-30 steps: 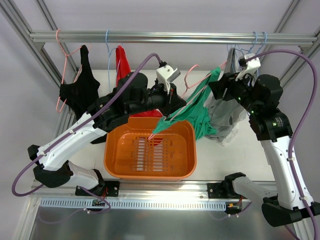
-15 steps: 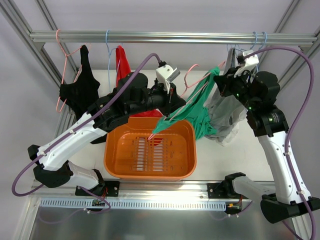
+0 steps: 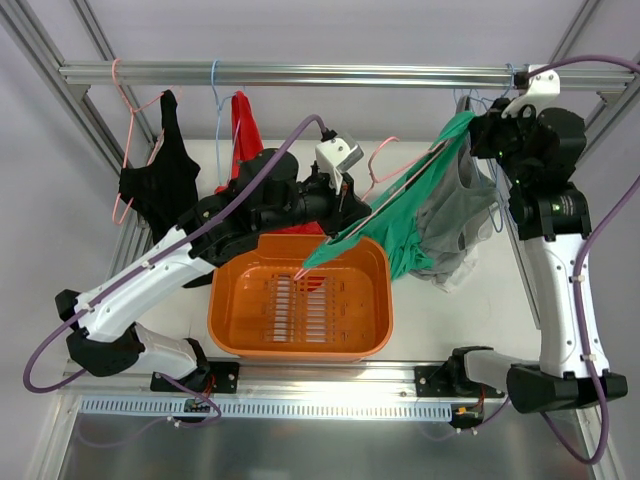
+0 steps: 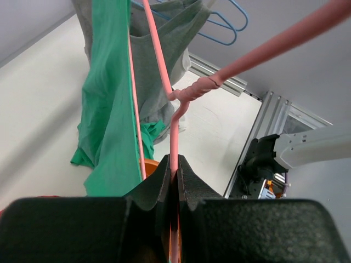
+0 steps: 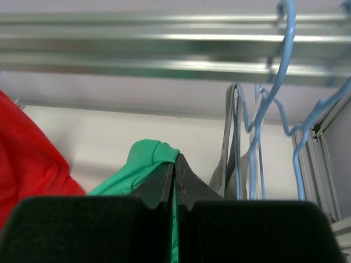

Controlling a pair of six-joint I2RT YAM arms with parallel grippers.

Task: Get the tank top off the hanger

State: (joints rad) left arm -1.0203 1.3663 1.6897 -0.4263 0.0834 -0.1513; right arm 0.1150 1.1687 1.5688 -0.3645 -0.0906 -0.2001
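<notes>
The teal-green tank top (image 3: 408, 238) hangs over the right rim of the orange basket, stretched up toward the rail. Its strap (image 5: 145, 159) is pinched in my right gripper (image 3: 478, 130), which is shut on it high up beside the rail (image 5: 175, 163). The salmon-pink hanger (image 3: 398, 190) runs diagonally through the top. My left gripper (image 3: 345, 207) is shut on the hanger's wire just below its twisted neck (image 4: 194, 89), with the wire clamped between the jaws (image 4: 175, 164). In the left wrist view the tank top (image 4: 107, 120) still drapes along the hanger's arm.
An orange basket (image 3: 230, 310) stands in the middle of the table. A grey top (image 3: 452, 215) on light-blue hangers (image 5: 274, 93) hangs right behind the tank top. A red top (image 3: 245, 125) and a black top (image 3: 155, 180) hang from the metal rail (image 3: 330, 73) at left.
My right gripper has shut on the tank top's strap and risen up and to the right toward the rail, pulling the fabric taut. The left arm has barely moved, still gripping the hanger.
</notes>
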